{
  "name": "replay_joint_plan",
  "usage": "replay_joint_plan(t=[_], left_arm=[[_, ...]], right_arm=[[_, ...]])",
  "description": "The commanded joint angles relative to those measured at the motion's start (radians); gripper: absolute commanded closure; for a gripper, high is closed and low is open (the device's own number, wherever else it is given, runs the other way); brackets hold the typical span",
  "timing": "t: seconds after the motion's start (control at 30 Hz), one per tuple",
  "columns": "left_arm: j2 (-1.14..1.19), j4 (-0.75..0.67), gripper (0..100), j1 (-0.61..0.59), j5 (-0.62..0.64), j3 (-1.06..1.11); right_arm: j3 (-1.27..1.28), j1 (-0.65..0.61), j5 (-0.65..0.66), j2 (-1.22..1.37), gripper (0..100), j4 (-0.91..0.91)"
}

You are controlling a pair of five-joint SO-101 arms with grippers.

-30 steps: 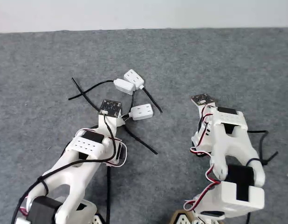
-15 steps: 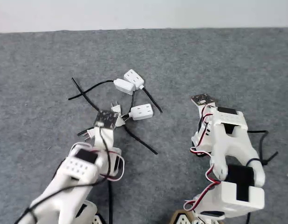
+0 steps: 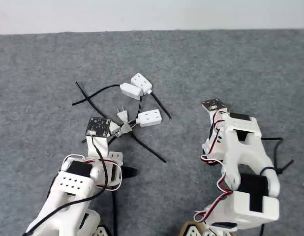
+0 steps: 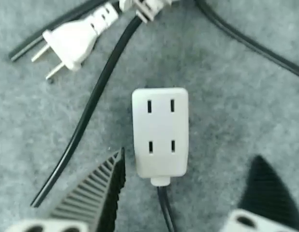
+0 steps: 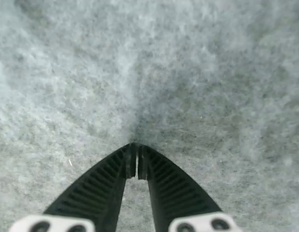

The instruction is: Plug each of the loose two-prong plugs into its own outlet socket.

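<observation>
On desk point(image 3: 216, 64): loose plug point(image 3: 122, 116) just beside outlet socket point(image 3: 149, 117), at its 9 o'clock. Near, at 12 o'clock, second socket point(image 3: 141, 82).

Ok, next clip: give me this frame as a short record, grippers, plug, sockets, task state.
left gripper: open, empty, pointed at the outlet socket
right gripper: shut, empty, over the mat
loose plug: on the mat beside that socket, prongs bare
far pair: two outlet sockets lying against each other
task state: loose plug not yet plugged
</observation>
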Motion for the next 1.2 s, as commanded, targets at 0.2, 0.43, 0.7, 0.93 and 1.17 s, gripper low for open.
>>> replay_joint_plan(t=[0.2, 0.43, 0.7, 0.93, 1.17], left_arm=[[-0.018, 0.091, 59, -0.166, -0.169, -0.2], [-0.017, 0.009, 59, -0.474, -0.249, -0.243], [-0.017, -0.425, 59, -0.763, -0.129, -0.05], [-0.006, -0.506, 59, -0.829, -0.037, -0.062], [0.322, -0.502, 59, -0.913, 0.043, -0.288]], right_arm=[[-0.003, -0.01, 0.011, -0.031, 98.3, -0.002], [-0.003, -0.016, 0.002, -0.042, 98.3, -0.002], [-0.068, -0.269, 0.281, -0.183, 98.3, -0.03], [-0.095, -0.535, 0.62, -0.291, 86.2, -0.035], [-0.301, -0.72, 0.276, -0.173, 83.4, -0.326]])
